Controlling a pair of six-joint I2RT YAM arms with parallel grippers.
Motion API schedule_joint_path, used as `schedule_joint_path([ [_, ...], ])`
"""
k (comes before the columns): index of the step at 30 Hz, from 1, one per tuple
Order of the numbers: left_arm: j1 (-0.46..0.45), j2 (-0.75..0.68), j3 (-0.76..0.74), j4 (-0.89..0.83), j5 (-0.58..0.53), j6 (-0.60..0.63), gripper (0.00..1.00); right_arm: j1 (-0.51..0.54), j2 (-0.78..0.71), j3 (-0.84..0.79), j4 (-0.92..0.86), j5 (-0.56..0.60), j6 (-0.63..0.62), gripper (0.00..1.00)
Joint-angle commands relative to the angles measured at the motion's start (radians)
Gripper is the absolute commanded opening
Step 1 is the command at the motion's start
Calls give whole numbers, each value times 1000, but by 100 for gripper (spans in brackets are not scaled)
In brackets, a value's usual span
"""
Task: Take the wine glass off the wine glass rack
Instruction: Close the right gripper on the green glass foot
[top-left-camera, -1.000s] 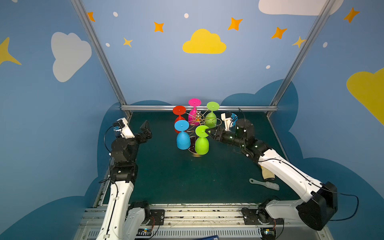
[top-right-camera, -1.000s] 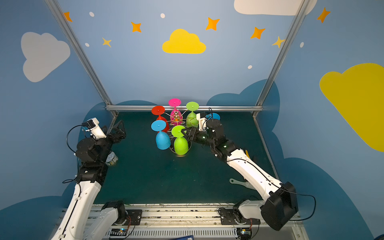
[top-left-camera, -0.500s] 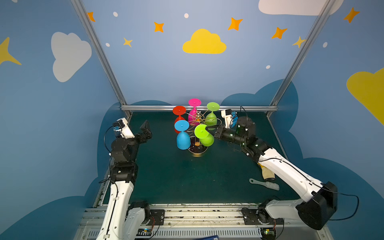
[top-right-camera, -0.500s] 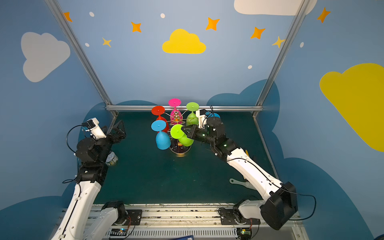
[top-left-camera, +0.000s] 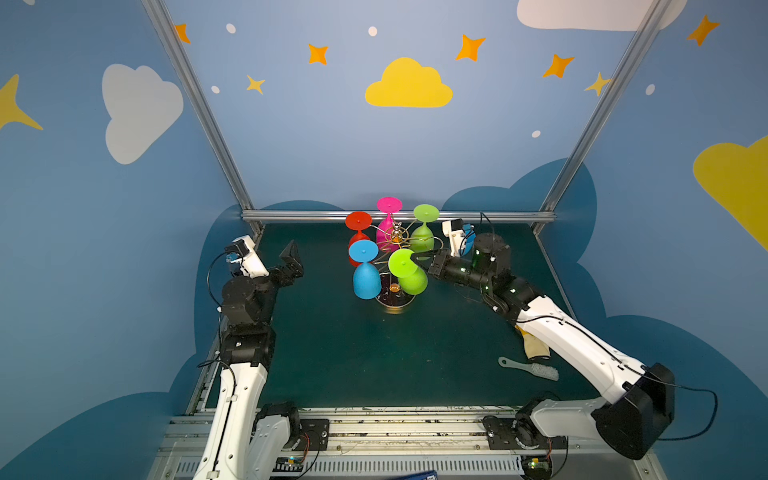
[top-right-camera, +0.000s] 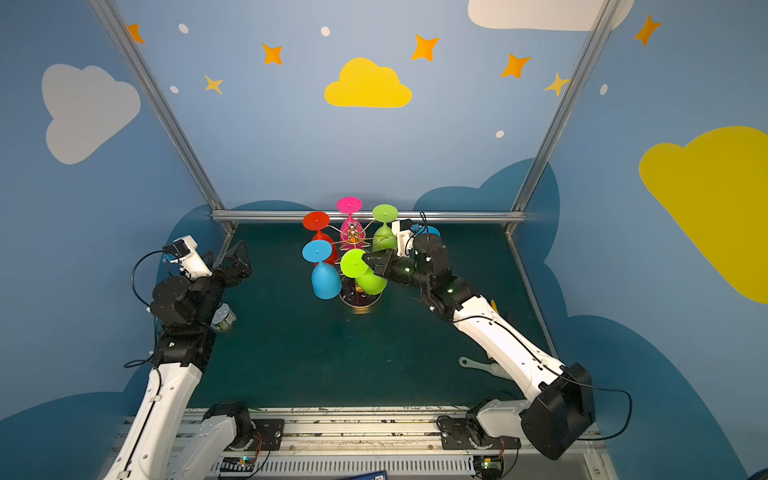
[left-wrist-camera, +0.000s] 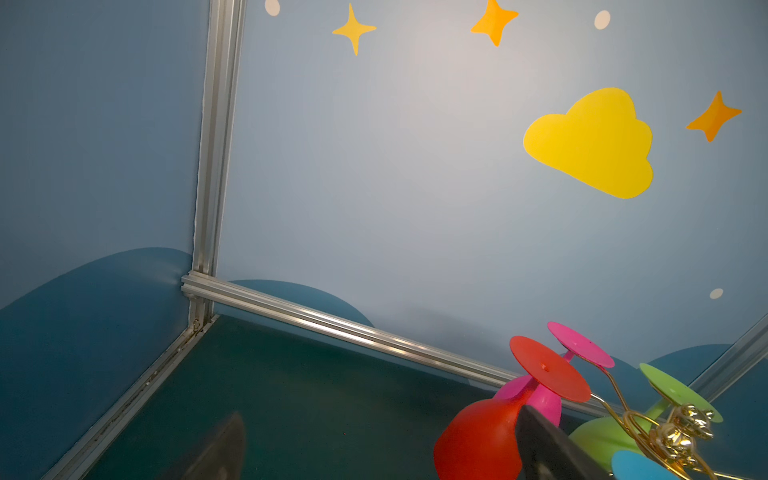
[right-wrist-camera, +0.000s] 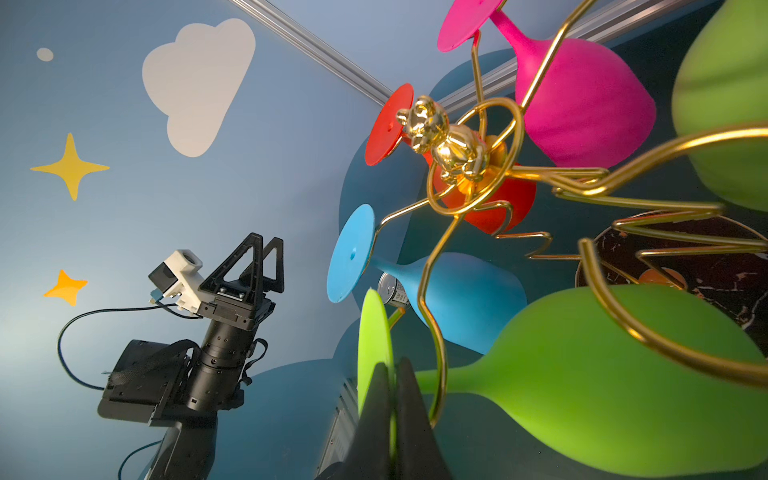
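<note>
Right gripper (top-left-camera: 420, 260) pinches the foot disc of the tilted green wine glass (top-left-camera: 411, 277) — stem inside a gold wire arm of the rack (top-left-camera: 394, 239), mid-frame in both top views. Left gripper (top-left-camera: 293, 257) waits at centre-left — jaws spread wide.

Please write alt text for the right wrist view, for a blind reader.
The right claw is shut on the round foot of a tilted green wine glass, its stem crossing a gold wire of the wine glass rack. A blue glass hangs beyond it.
</note>
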Motion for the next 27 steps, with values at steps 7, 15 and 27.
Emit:
schedule_joint_path([
  [7,4,-13,-8,19,-4,1,100,4,-50,22,84,9,45,0],
  [15,4,-16,-8,20,-3,2,100,4,-45,30,87,17,50,0],
  [27,3,-18,-8,20,-4,2,100,8,3,47,113,-3,74,0],
])
